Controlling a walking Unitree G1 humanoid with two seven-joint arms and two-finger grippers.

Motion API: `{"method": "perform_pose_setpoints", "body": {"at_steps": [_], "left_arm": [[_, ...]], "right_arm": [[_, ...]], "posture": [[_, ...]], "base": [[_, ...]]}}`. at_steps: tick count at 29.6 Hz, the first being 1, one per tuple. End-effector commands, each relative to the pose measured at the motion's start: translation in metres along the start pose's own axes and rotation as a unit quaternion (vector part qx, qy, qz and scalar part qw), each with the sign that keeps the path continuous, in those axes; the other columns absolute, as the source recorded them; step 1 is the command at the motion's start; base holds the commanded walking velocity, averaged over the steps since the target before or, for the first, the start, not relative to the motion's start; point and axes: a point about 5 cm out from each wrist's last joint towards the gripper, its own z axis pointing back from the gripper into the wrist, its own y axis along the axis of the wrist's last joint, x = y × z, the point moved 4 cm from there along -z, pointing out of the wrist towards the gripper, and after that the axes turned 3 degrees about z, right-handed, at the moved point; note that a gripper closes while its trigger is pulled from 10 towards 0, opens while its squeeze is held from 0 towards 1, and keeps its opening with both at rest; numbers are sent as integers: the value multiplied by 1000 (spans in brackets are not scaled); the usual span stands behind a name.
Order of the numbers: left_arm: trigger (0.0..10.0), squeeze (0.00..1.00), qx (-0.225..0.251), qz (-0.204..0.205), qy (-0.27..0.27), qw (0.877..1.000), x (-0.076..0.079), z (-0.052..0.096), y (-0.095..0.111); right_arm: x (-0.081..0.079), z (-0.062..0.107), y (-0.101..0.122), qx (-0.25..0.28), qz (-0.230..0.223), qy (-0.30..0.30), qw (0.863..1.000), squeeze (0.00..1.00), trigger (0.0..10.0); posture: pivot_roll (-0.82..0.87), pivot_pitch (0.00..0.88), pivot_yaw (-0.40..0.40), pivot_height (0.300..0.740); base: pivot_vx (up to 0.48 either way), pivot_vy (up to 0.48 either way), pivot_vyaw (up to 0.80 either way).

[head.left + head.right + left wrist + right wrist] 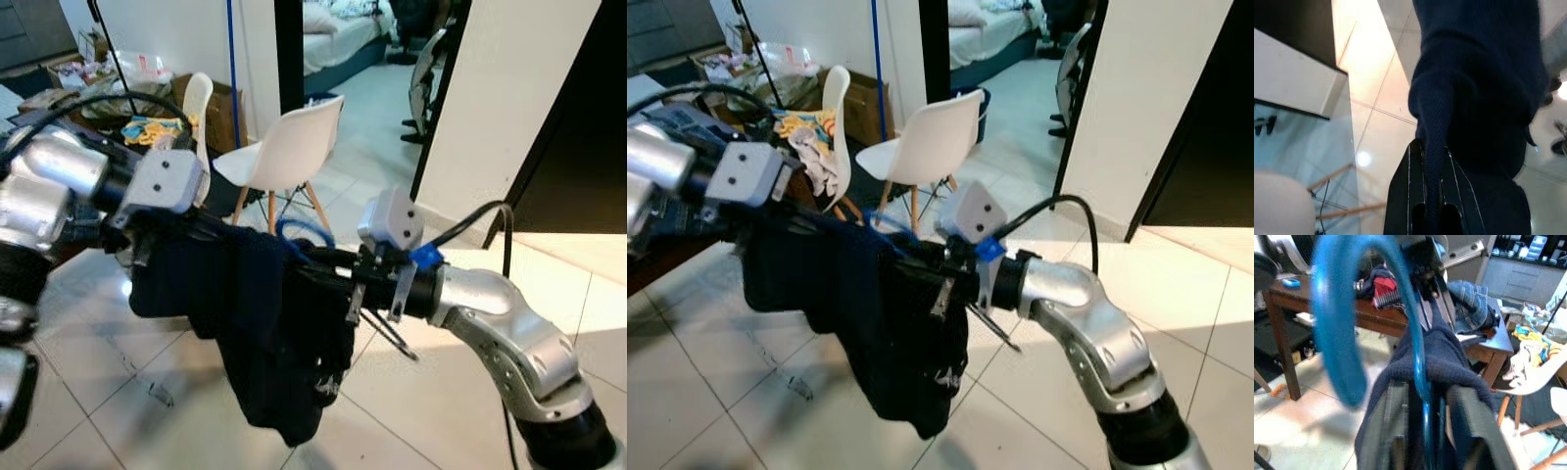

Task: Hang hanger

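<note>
Gripping dark garment (blue hanger inside): both grippers.

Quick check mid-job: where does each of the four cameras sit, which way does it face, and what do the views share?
Left eye view: on the head, looking down at the dark garment held between both arms.
Right eye view: same scene, alongside; white chair behind.
Left wrist view: along the left gripper, shut on the garment, tiled floor beyond.
Right wrist view: along the right gripper, gripping garment and blue hanger.
Shared: the garment.
</note>
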Motion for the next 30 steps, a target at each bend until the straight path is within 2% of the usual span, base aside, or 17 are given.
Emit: {"method": "perform_pose_setpoints", "body": {"at_steps": [1,3,4,5,6,8,9,12,13,16,19,21,25,26,28,29,30], "left_arm": [[2980,0,29,-17,19,999,-9,9,13],[4667,0,41,0,29,999,-14,18,13],[4667,0,41,0,29,999,-14,18,13],[3176,0,41,6,37,998,-17,24,12],[3176,0,41,6,37,998,-17,24,12],[2706,0,35,9,51,998,-20,34,10],[2706,0,35,9,51,998,-20,34,10],[1961,0,26,16,67,997,-24,44,8],[1961,0,26,16,67,997,-24,44,8],[1765,0,21,28,93,995,-30,62,9],[1765,0,26,31,102,994,-31,68,11],[1961,0,36,28,109,993,-34,71,15],[2078,0,43,23,113,992,-36,72,19],[2000,0,62,10,116,991,-41,70,28],[2000,0,62,10,116,991,-41,70,28],[2235,0,80,-1,117,990,-44,69,36],[2235,0,80,-1,117,990,-44,69,36]], "right_arm": [[4,4,1,3,-1,-11,1000,1000,10000],[25,28,3,4,-2,-57,998,1000,10000],[25,28,3,4,-2,-57,998,1000,10000],[36,47,6,4,2,-85,996,1000,10000],[36,47,6,4,2,-85,996,1000,10000],[48,79,7,-11,9,-126,992,1000,10000],[48,79,7,-11,9,-126,992,1000,10000],[57,109,1,-44,13,-169,985,1000,10000],[57,109,1,-44,13,-169,985,1000,10000],[64,153,-9,-77,-2,-229,970,1000,10000],[56,160,-18,-88,-23,-225,970,1000,10000],[37,155,-32,-106,-57,-188,975,1000,10000],[27,151,-45,-130,-74,-169,974,1000,10000],[16,135,-59,-139,-106,-148,973,0,10000],[16,135,-59,-139,-106,-148,973,0,10000],[9,119,-66,-129,-129,-138,974,0,10000],[9,119,-66,-129,-129,-138,974,0,10000]], "posture": [[34,55,64,740],[28,57,64,740],[28,57,64,740],[28,57,64,740],[28,57,64,740],[20,61,62,740],[20,61,62,740],[18,63,62,740],[18,63,62,740],[13,69,61,740],[10,72,61,740],[9,72,60,740],[13,75,56,740],[18,74,53,740],[18,74,53,740],[16,72,53,740],[16,72,53,740]], "base": [[0,0,0],[0,0,0],[0,0,0],[0,0,0],[0,0,0],[0,0,0],[0,0,0],[0,0,0],[0,0,0],[0,0,0],[0,0,0],[0,0,0],[0,0,0],[0,0,0],[0,0,0],[0,0,0],[0,0,0]]}}
